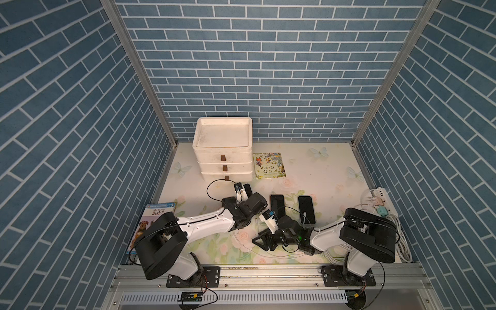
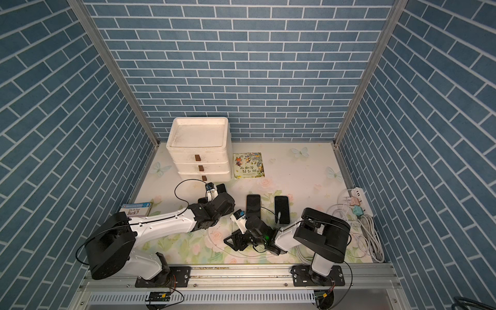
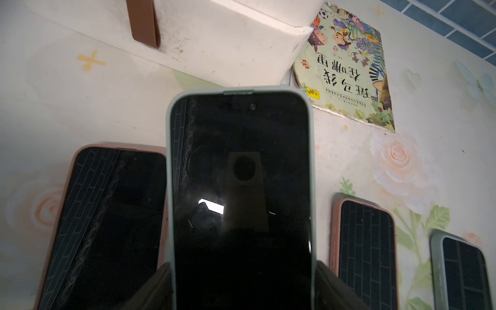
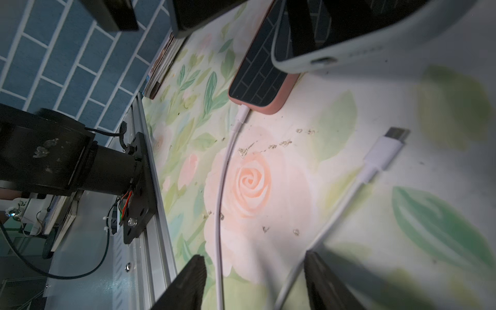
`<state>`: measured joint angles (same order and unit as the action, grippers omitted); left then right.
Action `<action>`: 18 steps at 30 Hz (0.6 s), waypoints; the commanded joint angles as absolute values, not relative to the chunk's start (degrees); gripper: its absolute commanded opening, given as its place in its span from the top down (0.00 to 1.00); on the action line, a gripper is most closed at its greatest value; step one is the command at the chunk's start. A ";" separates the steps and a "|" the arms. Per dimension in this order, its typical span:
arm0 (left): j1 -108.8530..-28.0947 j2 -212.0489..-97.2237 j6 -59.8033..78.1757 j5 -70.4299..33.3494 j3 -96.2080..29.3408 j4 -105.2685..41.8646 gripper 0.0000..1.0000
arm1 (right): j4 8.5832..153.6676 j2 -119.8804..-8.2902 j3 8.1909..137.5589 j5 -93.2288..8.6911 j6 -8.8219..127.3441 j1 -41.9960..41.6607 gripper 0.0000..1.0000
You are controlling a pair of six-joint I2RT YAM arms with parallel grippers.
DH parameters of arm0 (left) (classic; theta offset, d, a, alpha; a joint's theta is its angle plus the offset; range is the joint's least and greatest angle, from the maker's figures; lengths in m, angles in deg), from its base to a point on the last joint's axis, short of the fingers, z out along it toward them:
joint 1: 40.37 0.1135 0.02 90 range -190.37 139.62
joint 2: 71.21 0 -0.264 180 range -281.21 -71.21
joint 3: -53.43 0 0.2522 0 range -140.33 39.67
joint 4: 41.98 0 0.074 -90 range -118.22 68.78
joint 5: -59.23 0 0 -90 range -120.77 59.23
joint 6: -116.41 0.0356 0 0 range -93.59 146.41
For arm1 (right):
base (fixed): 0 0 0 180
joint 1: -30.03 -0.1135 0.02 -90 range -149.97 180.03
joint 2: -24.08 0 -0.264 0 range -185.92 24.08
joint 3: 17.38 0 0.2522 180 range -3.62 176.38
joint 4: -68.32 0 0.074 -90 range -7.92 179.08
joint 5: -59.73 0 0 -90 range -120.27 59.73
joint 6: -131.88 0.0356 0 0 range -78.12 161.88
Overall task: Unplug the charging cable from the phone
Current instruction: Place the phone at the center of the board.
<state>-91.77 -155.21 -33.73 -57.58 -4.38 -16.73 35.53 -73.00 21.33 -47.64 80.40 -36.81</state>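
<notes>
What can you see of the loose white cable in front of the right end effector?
A thin white cable with a white moulded plug and bare metal tip. It lies loose on the floral table cover, plugged into nothing, tip pointing toward the pale-cased phone but apart from it. It runs ungripped between the fingers of the open right end effector.

Top pair: both sat high over the front rail (image 1: 268, 271), looked down and toward the back wall (image 1: 268, 67), far enough back to fit the whole table (image 1: 322, 171), left arm (image 1: 206, 221) and right arm (image 1: 324, 236); near-identical shots, just nudged sideways.
Left wrist: rode real close behind a pale-cased phone (image 3: 241, 188) that filled mid-frame, faced the drawer unit (image 3: 228, 53) and picture book (image 3: 346, 67).
Right wrist: hung low over the table, tilted, faced the left arm's base (image 4: 67, 166).
Overlap: drawer unit and picture book showed in both top views too.
</notes>
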 commanded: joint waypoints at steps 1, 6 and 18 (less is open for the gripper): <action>-90.71 -155.74 -31.62 -57.62 -6.51 -16.89 1.00 | 36.11 -75.02 21.98 -51.24 78.90 -37.45 0.37; -90.30 -158.69 -29.71 -55.81 -7.64 -18.63 1.00 | 37.04 -73.44 21.44 -51.25 78.04 -37.50 0.37; -90.30 -166.53 -26.19 -51.79 -10.63 -20.66 1.00 | 52.56 -47.24 16.02 -36.15 77.25 -31.66 0.31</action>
<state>-90.53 -166.30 -27.94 -51.44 -8.82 -19.49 46.90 -51.86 16.90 -41.17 78.89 -33.36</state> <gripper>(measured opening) 0.797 0.691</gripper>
